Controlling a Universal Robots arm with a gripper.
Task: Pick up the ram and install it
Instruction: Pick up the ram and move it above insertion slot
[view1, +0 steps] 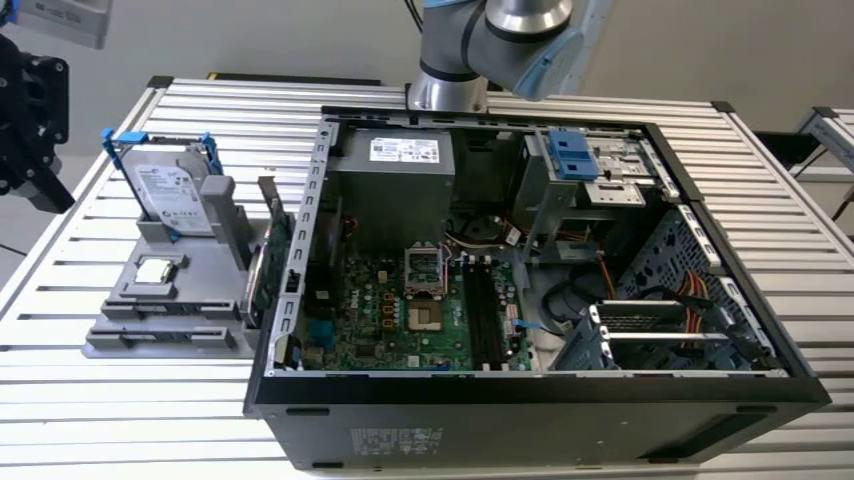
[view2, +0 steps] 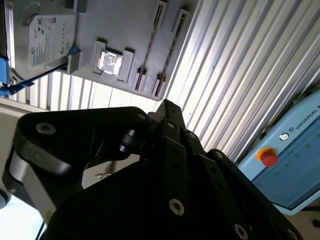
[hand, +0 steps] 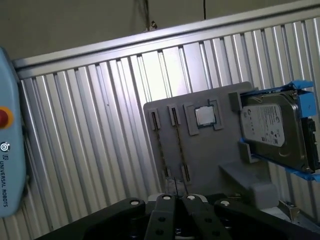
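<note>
My gripper hangs at the exterior view's far left edge, off to the side of the grey parts holder and well away from the open computer case. In both wrist views the black fingers meet at one tip with nothing between them, so the gripper is shut and empty. Below it, the holder's two narrow slots each hold a thin ram stick. The ram is in view. The motherboard lies open inside the case, with dark memory slots beside the processor socket.
On the holder stand a silver hard drive in a blue frame and a small square chip. A green card stands between holder and case. A blue-grey control pendant with a red button lies on the ribbed metal table.
</note>
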